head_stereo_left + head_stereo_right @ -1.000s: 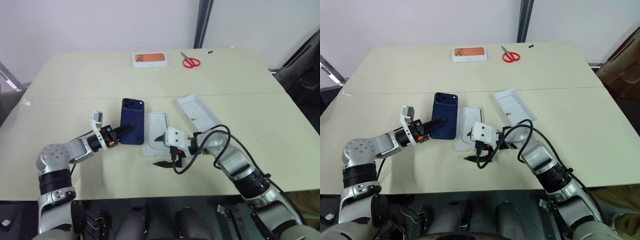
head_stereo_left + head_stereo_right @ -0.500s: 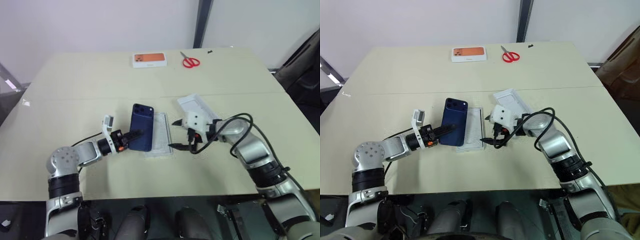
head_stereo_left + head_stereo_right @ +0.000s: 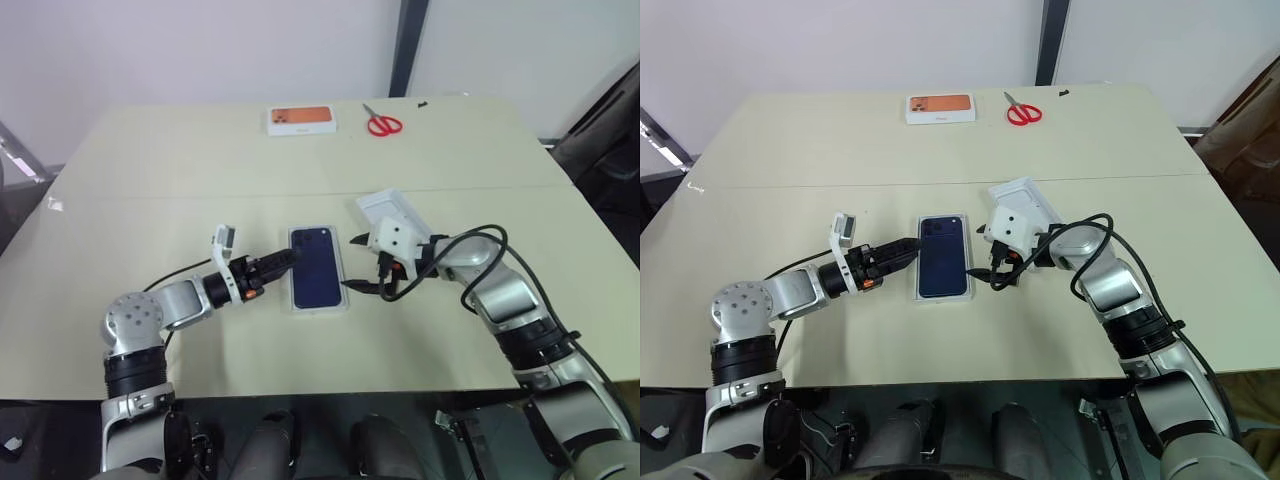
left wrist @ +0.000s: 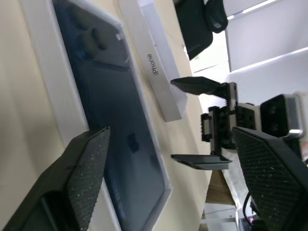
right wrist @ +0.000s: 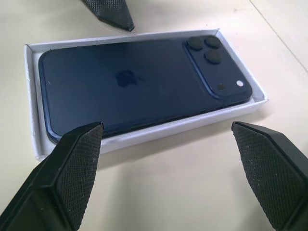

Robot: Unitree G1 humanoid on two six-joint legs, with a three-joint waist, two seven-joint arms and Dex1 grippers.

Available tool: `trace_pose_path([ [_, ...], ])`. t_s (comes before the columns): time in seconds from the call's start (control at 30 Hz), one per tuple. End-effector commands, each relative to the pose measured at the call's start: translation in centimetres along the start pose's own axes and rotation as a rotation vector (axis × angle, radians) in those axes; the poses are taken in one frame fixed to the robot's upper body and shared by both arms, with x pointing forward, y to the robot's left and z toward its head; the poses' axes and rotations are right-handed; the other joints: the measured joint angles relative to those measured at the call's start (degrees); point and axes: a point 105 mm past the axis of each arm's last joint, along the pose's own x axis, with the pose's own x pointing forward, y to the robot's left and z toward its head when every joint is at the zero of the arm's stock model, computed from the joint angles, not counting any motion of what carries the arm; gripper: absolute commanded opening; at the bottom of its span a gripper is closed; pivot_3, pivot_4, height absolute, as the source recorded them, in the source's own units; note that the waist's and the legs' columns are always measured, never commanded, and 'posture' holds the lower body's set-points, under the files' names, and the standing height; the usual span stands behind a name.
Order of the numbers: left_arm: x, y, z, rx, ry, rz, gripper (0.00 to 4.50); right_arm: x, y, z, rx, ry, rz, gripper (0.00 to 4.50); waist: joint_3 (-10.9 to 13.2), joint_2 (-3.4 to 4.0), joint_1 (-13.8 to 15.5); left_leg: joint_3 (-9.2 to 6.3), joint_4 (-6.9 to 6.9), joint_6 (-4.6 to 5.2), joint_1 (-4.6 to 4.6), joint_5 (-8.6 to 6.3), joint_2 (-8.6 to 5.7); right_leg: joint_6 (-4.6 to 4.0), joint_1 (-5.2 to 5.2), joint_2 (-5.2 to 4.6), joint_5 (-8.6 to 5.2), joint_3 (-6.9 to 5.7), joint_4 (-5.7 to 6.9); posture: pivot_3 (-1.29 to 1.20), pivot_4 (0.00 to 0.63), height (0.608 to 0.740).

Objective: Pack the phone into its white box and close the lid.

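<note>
My tabletop (image 3: 150, 170) is pale beige. The phone (image 3: 318, 278) is dark navy, lying in the white box (image 5: 144, 136). At twelve o'clock sit red-handled scissors (image 3: 381, 123) and a white box with an orange top (image 3: 300, 119).

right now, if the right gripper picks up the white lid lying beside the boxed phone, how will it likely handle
The lid looks like thin, hollow cardboard, so probably light and fairly stiff, though its walls could flex under a hard pinch. Its flat shape should not roll. Its smooth white finish may slip between the right gripper's fingers, and it would likely slide easily on the table.
</note>
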Motion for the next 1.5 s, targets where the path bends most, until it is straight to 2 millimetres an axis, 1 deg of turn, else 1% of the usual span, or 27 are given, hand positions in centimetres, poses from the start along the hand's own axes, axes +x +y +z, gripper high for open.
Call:
trace_pose_path([
  [0.03,-0.3,-1.4,0.7,0.041,-0.012,-0.047,4.25,0.0,-0.5,1.0,-0.032,-0.03,-0.018,4.5,0.0,0.0,0.0,0.0,0.0,0.0,0.0,0.0,0.0,0.0,-0.01,0.0,0.0,0.0,0.0,0.0,0.15,0.734],
  [0.13,-0.5,-1.5,0.6,0.046,0.001,-0.047,4.25,0.0,-0.6,1.1,-0.032,-0.034,-0.021,4.5,0.0,0.0,0.0,0.0,-0.01,0.0,0.0,0.0,0.0,0.0,-0.01,0.0,0.0,0.0,0.0,0.0,0.15,0.734],
  [0.23,-1.0,-1.1,1.4,0.1,-0.021,-0.007,4.25,0.0,-0.5,1.2,-0.025,-0.04,-0.021,4.5,0.0,0.0,0.0,0.0,-0.01,0.0,0.0,0.0,0.0,0.0,-0.02,0.0,0.0,0.0,0.0,0.0,0.15,0.734],
  [0.27,-1.2,-0.5,2.0,0.142,-0.035,0.042,4.02,-0.1,-0.6,1.2,-0.007,-0.046,-0.028,4.24,0.0,0.0,0.0,0.0,-0.01,0.0,0.0,0.0,0.0,0.0,-0.02,0.0,0.0,0.0,0.0,0.0,0.15,0.734],
  [0.33,-1.4,0.4,2.7,0.209,-0.045,0.123,3.39,-0.3,-0.7,1.2,0.015,-0.052,-0.036,3.59,0.0,0.0,0.0,0.0,-0.02,-0.01,0.01,0.0,0.0,0.0,-0.02,0.0,0.0,0.0,0.0,0.0,0.15,0.734],
  [0.4,-1.6,1.4,3.5,0.281,-0.065,0.195,2.45,-0.2,-0.7,0.7,-0.008,-0.029,-0.045,2.67,0.0,0.0,0.0,0.0,-0.03,-0.01,0.01,0.01,0.0,0.0,-0.02,0.0,0.0,0.01,0.0,0.0,0.15,0.734],
  [0.47,-1.7,1.8,4.1,0.313,-0.083,0.218,1.32,0.0,-0.7,0.3,-0.027,-0.01,-0.059,1.56,0.0,0.01,0.1,0.0,-0.03,-0.01,0.01,0.01,0.0,0.0,-0.02,0.0,0.0,0.01,-0.01,0.0,0.15,0.734],
  [0.53,-1.6,2.8,3.9,0.358,-0.055,0.278,0.28,0.7,-0.8,-0.5,-0.045,0.026,-0.097,0.51,0.0,0.0,0.1,0.0,-0.02,-0.01,0.01,0.01,-0.01,0.0,0.0,-0.01,0.0,0.0,-0.01,0.0,0.15,0.734],
  [0.57,-1.5,3.4,3.6,0.376,-0.035,0.309,0.0,1.0,-0.8,-0.6,-0.049,0.029,-0.104,0.03,0.0,0.0,0.1,0.0,-0.02,-0.01,0.01,0.01,-0.01,0.0,0.0,-0.01,0.0,0.0,-0.02,0.0,0.15,0.734],
  [0.63,-1.2,4.2,2.8,0.403,0.008,0.338,0.0,1.5,-0.6,-0.6,-0.058,0.029,-0.111,0.03,0.0,0.01,0.0,0.0,-0.03,-0.01,0.01,0.01,-0.01,0.0,-0.02,-0.01,0.0,0.01,-0.01,0.0,0.15,0.734],
  [0.73,-0.1,4.4,1.9,0.381,0.025,0.323,0.0,2.0,-0.4,-0.7,-0.048,0.029,-0.117,0.03,0.0,0.01,0.0,0.01,-0.04,-0.01,-0.01,0.01,-0.01,0.0,-0.05,-0.01,0.0,0.02,-0.01,0.0,0.15,0.734],
  [0.87,1.7,3.3,0.8,0.36,0.044,0.245,0.0,2.0,-0.5,-0.2,-0.058,0.007,-0.128,0.03,0.0,0.01,0.0,0.01,-0.02,-0.01,-0.01,0.01,-0.01,0.0,-0.02,-0.01,0.0,0.0,0.0,0.0,0.15,0.734],
  [0.93,2.7,2.9,0.3,0.367,0.067,0.219,0.0,1.6,-0.8,-0.6,-0.061,0.026,-0.136,0.03,0.0,0.01,0.0,0.01,-0.03,-0.01,-0.01,0.01,-0.01,0.0,-0.04,0.0,0.0,0.0,0.0,0.0,0.15,0.734],
  [1.07,5.5,1.7,-0.5,0.372,0.077,0.158,0.0,0.2,-1.5,-1.7,-0.056,0.065,-0.164,0.03,0.0,-0.01,0.4,0.01,0.03,0.0,-0.01,0.01,-0.04,0.0,0.02,-0.02,0.0,-0.01,-0.01,0.0,0.15,0.734],
  [1.13,6.4,1.4,-0.8,0.374,0.088,0.147,0.0,-0.4,-1.7,-2.1,-0.052,0.083,-0.177,0.03,0.0,-0.02,0.4,0.01,0.05,0.0,-0.01,0.01,-0.05,0.0,0.05,-0.03,0.0,-0.02,-0.02,0.0,0.15,0.734],
  [1.33,7.8,1.1,-1.5,0.378,0.112,0.122,0.0,-1.9,-1.6,-3.4,-0.026,0.119,-0.196,0.03,0.0,-0.02,0.1,0.01,0.02,0.0,0.0,0.01,-0.03,0.0,0.03,-0.01,0.0,-0.01,-0.01,0.0,0.15,0.734],
  [1.5,8.6,1.2,-2.2,0.374,0.121,0.116,0.0,-2.4,-1.5,-3.7,-0.013,0.127,-0.211,0.03,0.0,-0.03,0.2,0.01,0.03,0.01,0.0,0.01,-0.03,0.0,0.05,-0.01,0.0,-0.02,-0.01,0.0,0.15,0.734],
])
